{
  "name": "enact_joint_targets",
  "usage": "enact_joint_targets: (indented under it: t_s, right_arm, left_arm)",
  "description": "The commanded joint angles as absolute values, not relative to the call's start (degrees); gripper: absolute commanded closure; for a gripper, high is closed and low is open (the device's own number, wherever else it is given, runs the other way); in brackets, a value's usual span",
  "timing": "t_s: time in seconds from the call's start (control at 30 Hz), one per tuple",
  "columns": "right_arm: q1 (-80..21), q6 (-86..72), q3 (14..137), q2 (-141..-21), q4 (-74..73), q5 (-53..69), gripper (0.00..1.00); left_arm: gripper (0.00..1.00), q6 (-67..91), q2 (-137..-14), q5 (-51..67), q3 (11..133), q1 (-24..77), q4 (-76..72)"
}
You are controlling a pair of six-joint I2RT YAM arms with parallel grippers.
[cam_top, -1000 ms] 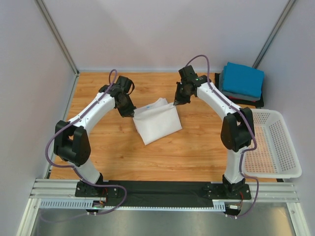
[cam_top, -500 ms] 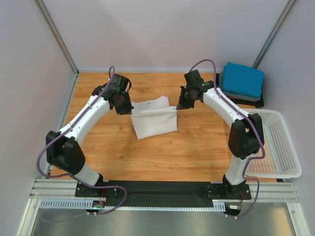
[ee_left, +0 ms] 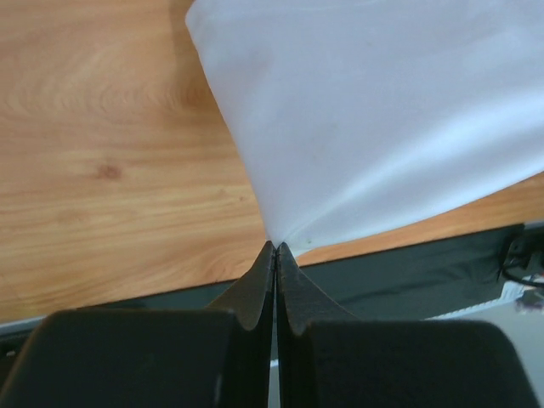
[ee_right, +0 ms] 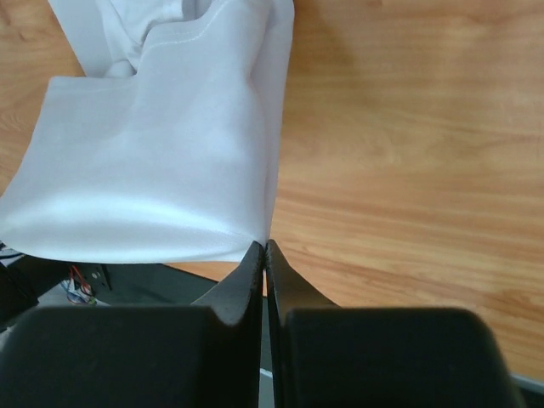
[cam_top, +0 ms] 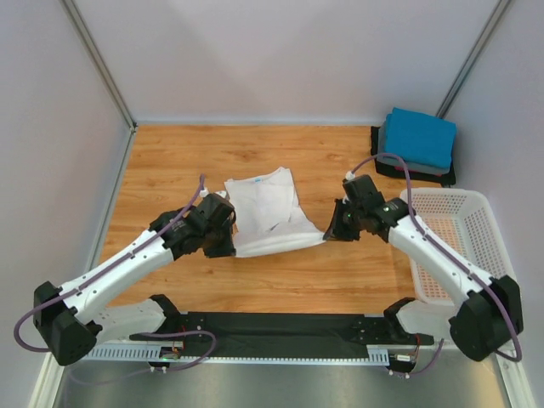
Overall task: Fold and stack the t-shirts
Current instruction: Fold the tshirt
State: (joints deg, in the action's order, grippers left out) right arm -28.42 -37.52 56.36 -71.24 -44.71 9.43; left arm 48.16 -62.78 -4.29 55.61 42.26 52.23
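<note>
We hold the white t-shirt (cam_top: 268,212) by its two near corners: our left hand (cam_top: 231,248) is pinched tight on the left corner and our right hand (cam_top: 330,233) on the right one. The shirt sits mid-desk (cam_top: 170,153), its hem stretched between the hands close to the near edge. Bare wood lies beyond it and to its left. Only the overhead view shows the folded stack (cam_top: 418,140), blue tee on top, at the far right corner, and the basket (cam_top: 463,255) beside our right arm. The wrist views show fingers pressed together on cloth, which our wrists hide from above. We can make out only the edges of the stack's lower layers.
</note>
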Motion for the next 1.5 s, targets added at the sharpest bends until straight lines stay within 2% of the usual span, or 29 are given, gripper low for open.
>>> enact_joint_targets:
  t_s: [0.0, 0.27, 0.43, 0.63, 0.97, 1.27, 1.47]
  right_arm:
    - [-29.6, -40.9, 50.4, -63.2, -48.5, 4.9, 1.00]
    - [-35.4, -47.5, 47.1, -48.9, -56.9, 3.0, 0.99]
    - [-37.5, -49.7, 51.8, -47.0, -60.6, 0.2, 1.00]
    - [-37.5, -45.1, 60.1, -58.8, -60.6, -3.3, 0.99]
    - [-37.1, -40.7, 67.9, -72.3, -56.7, -6.9, 1.00]
    - [-34.4, -38.4, 77.7, -86.3, -54.8, -6.6, 1.00]
    - [-30.0, -35.2, 83.3, -98.6, -50.1, -3.0, 0.99]
  left_arm:
    - [1.00, 54.9, -59.5, -9.2, 54.1, 48.7, 57.5]
    - [1.00, 65.2, -55.3, -14.1, 59.0, 64.2, 68.5]
    - [1.00, 65.4, -55.2, -16.5, 62.5, 65.0, 69.6]
    - [1.00, 65.1, -56.2, -17.5, 62.8, 61.5, 68.6]
    - [1.00, 61.8, -59.0, -8.9, 57.0, 49.2, 57.0]
    - [1.00, 57.7, -65.6, -4.1, 58.1, 38.5, 51.8]
    - [1.00, 54.4, -75.1, 1.1, 59.1, 31.4, 44.3]
